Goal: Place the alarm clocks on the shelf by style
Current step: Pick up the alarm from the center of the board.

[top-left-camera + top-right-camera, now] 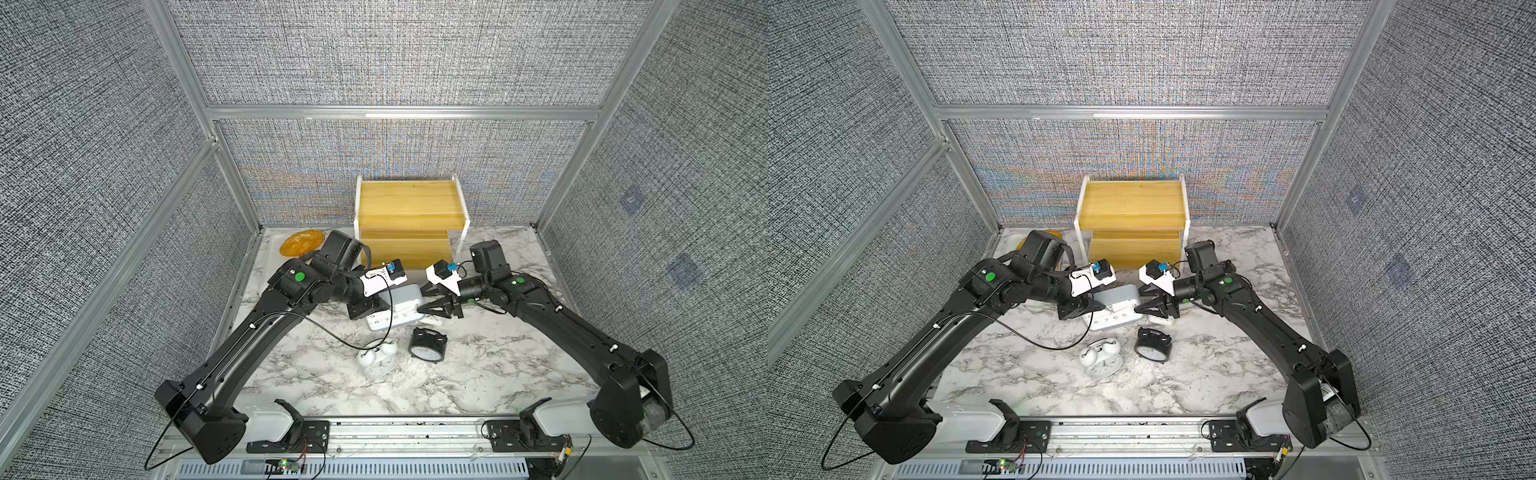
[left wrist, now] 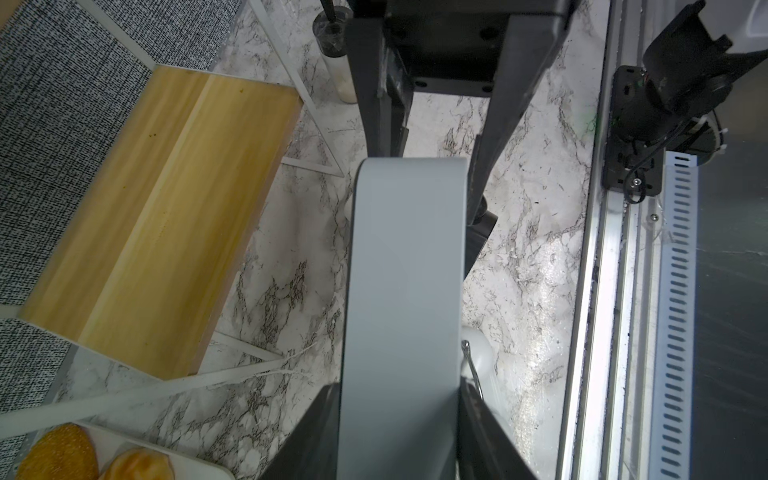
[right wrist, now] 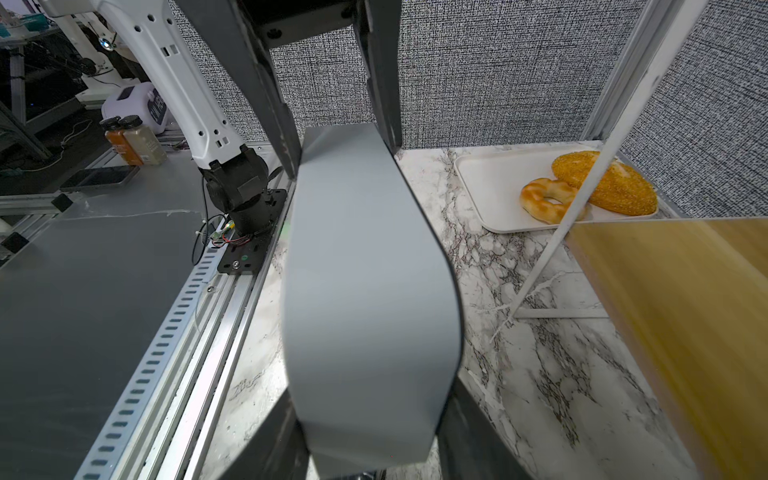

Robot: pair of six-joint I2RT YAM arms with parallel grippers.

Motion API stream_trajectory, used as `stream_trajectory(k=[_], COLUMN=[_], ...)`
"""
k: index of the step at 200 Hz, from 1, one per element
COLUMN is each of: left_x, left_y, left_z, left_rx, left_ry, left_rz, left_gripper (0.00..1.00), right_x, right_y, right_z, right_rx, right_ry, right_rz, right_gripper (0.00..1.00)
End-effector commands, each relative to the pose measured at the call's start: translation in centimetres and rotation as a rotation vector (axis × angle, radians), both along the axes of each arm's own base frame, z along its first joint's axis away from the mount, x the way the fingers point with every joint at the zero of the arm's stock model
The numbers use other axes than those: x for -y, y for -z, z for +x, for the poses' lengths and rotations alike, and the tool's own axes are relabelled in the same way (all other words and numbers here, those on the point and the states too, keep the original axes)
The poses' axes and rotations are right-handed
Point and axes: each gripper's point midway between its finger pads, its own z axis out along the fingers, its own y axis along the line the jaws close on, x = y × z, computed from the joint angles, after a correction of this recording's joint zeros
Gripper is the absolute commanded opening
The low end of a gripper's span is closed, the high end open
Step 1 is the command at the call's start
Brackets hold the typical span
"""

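**Top views.** My left pincer pinches the left end of the grey-blue rounded-rectangular plastic alarm clock with a white face. My right pincer is closed on its right end. In both top views the grey-blue clock lies crosswise just in front of the two-tier shelf of yellow wooden boards in a thin white metal frame, face tilted upward. I cannot tell whether it touches the grey-veined white marble tabletop. Farther in front of the shelf lie the round white twin-bell alarm clock and, just beside it, the round black twin-bell alarm clock. Both are apart from my pincers.

**Left wrist view.** The grey-blue clock fills the gap between my left pincer's dark fingers, which press its two broad sides. My right pincer's fingers flank its far end. The shelf stands near the clock, not touching it.

**Right wrist view.** The grey-blue clock sits between my right pincer's fingers, which touch both sides. My left pincer's fingers hold the far end. Beyond the shelf, a white rectangular tray carries a golden ring-shaped bread and a seeded oval loaf.
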Motion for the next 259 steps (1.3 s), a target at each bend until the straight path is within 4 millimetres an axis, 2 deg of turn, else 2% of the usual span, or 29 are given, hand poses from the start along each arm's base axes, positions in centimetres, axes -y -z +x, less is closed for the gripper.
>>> stream_trajectory(k=[1,31,43,54,75,102,132,152,202,232,259], left_x=[0.5,0.6,0.7,0.6,0.4,0.2,0.1,0.0,-0.4,-0.1,-0.3], left_y=[-1.2,-1.3,-1.3,-1.5,-2.1,-3.6,-5.7,-6.2,-6.8,-6.6,-6.2], left_z=[1.1,1.5,1.5,1.8,2.5,2.6,1.8,1.4,1.4,0.9,1.4], left_rx=[0.065,0.083,0.089,0.099,0.135,0.185,0.17,0.131,0.101,0.098,0.099], left_ry=[-0.015,-0.029,-0.034,-0.054,-0.101,-0.139,-0.13,-0.112,-0.071,-0.016,-0.021], left_rz=[-0.044,-0.057,-0.066,-0.077,-0.113,-0.231,-0.422,-0.505,-0.652,-0.69,-0.704], left_gripper=[0.26,0.28,0.34,0.46,0.8,0.99,1.0,1.0,1.0,1.0,1.0], right_x=[-0.1,-0.1,0.0,0.1,0.4,1.3,2.9,4.0,5.7,5.8,5.8], right_y=[-0.6,-0.7,-0.8,-1.0,-1.4,-2.6,-4.1,-5.0,-7.3,-8.6,-9.6], right_z=[-0.7,-0.5,-0.4,-0.3,0.2,0.6,1.5,2.1,2.2,1.2,0.3], right_rx=[-0.018,-0.012,-0.012,-0.012,-0.016,-0.007,0.01,0.011,0.031,0.039,0.054], right_ry=[-0.027,-0.02,-0.014,-0.008,0.012,0.037,0.094,0.129,0.156,0.109,0.079], right_rz=[0.02,0.024,0.026,0.027,0.044,0.082,0.119,0.14,0.191,0.22,0.239], right_gripper=[0.42,0.39,0.38,0.38,0.36,0.34,0.34,0.34,0.33,0.33,0.33])
